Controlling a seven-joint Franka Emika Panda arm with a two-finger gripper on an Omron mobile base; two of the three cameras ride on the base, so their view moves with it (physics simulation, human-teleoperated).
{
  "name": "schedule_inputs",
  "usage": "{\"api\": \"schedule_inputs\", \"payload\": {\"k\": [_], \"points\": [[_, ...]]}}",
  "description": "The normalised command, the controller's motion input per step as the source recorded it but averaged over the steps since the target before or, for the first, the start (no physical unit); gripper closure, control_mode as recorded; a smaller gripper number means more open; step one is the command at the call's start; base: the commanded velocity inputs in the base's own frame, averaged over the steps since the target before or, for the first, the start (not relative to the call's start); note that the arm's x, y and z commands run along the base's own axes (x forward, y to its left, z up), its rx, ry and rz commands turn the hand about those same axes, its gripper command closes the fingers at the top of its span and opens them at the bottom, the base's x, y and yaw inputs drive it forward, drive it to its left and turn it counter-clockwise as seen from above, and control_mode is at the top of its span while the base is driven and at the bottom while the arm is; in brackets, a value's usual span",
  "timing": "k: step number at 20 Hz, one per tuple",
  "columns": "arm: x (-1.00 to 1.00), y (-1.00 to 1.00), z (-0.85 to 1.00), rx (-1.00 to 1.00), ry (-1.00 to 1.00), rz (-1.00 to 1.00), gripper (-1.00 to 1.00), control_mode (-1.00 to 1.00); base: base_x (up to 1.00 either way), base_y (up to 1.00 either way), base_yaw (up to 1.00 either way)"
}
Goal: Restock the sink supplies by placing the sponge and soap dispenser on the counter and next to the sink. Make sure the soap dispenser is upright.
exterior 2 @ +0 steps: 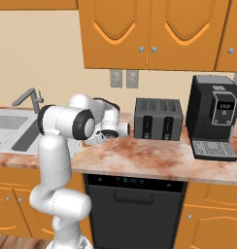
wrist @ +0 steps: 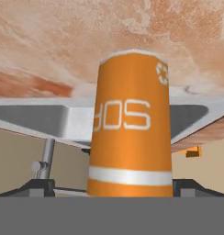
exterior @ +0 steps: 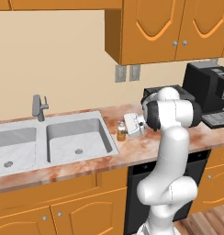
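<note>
Soap dispenser (exterior: 121,131) stands upright beside the sink (exterior: 54,140) as I need; gripper (exterior: 132,125) jaws spread wide around it.

The soap dispenser (exterior: 121,131), an amber-orange bottle with a white band and white lettering, is seen standing upright on the reddish-brown and cream marbled worktop (exterior: 146,149), just beside the right rim of the light grey double-basin sink (exterior: 49,142), whose grey lever faucet (exterior: 39,107) is set behind the basins.

The marbled counter (exterior: 146,151) carries the soap dispenser (exterior: 121,131) (upright, beside the sink (exterior: 49,142)), toaster (exterior 2: 158,119) and coffee machine (exterior 2: 215,116).
</note>
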Motion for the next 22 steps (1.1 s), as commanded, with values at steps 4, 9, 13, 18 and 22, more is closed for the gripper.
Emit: {"api": "schedule_inputs", "payload": {"k": [4, 9, 13, 18, 22], "points": [[-0.03, -0.01, 0.36, 0.00, 0.00, 0.00, -1.00, -1.00, 0.00, 0.00, 0.00], [-0.20, 0.00, 0.44, 0.00, -0.03, -0.01, -1.00, -1.00, 0.00, 0.00, 0.00], [-0.46, 0.00, 0.49, 0.00, -0.12, -0.01, -1.00, -1.00, 0.00, 0.00, 0.00], [-0.70, 0.00, 0.55, 0.00, -0.19, 0.00, -1.00, -1.00, 0.00, 0.00, 0.00], [-0.78, 0.13, 0.53, -0.02, -0.20, 0.00, -1.00, -1.00, 0.00, 0.00, 0.00]]}}
